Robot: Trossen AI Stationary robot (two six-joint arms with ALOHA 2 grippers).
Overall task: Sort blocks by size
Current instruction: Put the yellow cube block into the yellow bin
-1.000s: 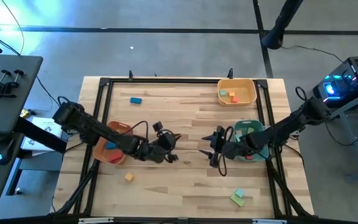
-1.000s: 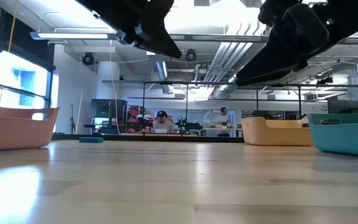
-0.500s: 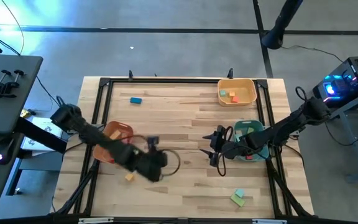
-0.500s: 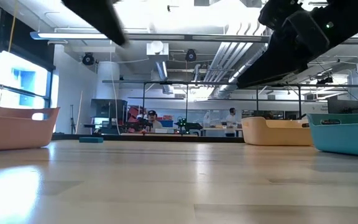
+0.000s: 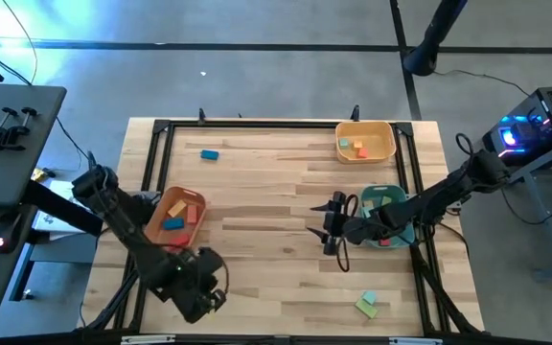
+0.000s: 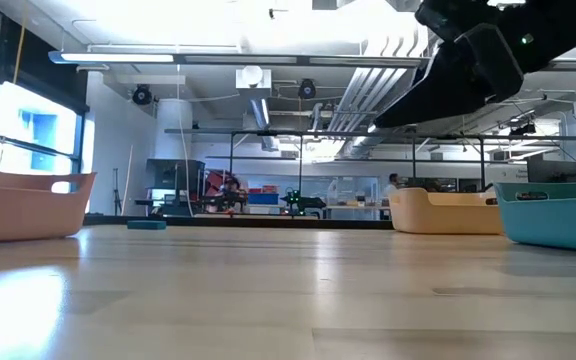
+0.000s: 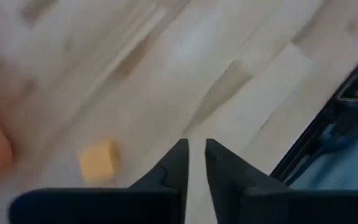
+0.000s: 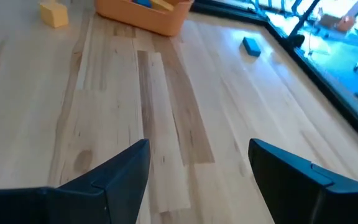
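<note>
My left gripper [image 5: 209,292] hangs over the table's near left part, shut and empty; its fingers [image 7: 196,163] stand beside a small yellow cube [image 7: 98,160] on the wood without touching it. My arm hides that cube in the high view. My right gripper [image 5: 331,230] hovers open and empty right of the table's middle, beside the teal bin [image 5: 387,197]. A blue block [image 5: 209,153] lies at the far left, and a green and a teal block [image 5: 367,305] lie near the front right. The right wrist view shows the yellow cube [image 8: 53,12] and the blue block [image 8: 251,46].
An orange bin [image 5: 175,216] at the left holds blue and red blocks. A yellow bin [image 5: 364,142] at the far right holds an orange and a green block. The teal bin holds a red block. A black frame [image 5: 151,182] runs round the table. The middle of the wood is bare.
My left gripper has swung from the table's middle toward the near left corner, past the orange bin, and now hangs by the yellow cube; it has gone out of the low view.
</note>
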